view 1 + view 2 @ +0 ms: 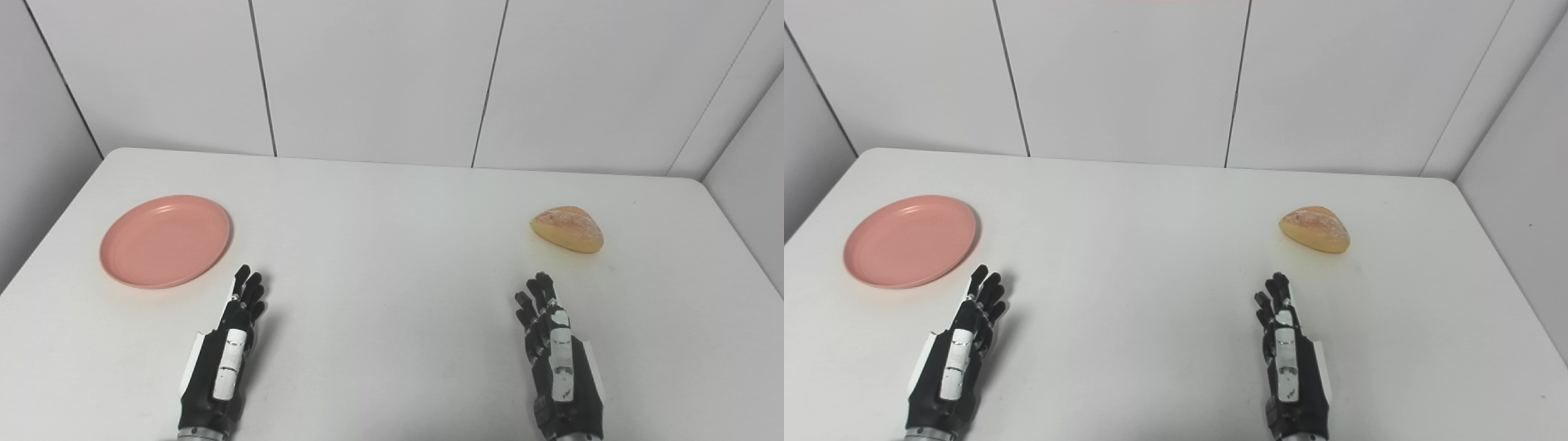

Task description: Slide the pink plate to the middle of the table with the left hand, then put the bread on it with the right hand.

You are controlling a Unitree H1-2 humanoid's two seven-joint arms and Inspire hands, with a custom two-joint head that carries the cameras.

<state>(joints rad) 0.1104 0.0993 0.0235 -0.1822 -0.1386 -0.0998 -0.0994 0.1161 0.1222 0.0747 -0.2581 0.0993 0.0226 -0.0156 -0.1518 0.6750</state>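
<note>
A pink plate [165,241] lies empty on the left side of the white table [392,245]. A golden bread roll [568,228] lies on the right side. My left hand [229,349] rests low over the table near the front edge, just right of and nearer than the plate, fingers stretched out, holding nothing. My right hand [557,355] is near the front edge, nearer than the bread and a little left of it, fingers stretched out, holding nothing. Neither hand touches its object.
White wall panels [380,73] stand behind the table's far edge. Grey walls close in at the left and right sides. The table's front edge lies below the picture.
</note>
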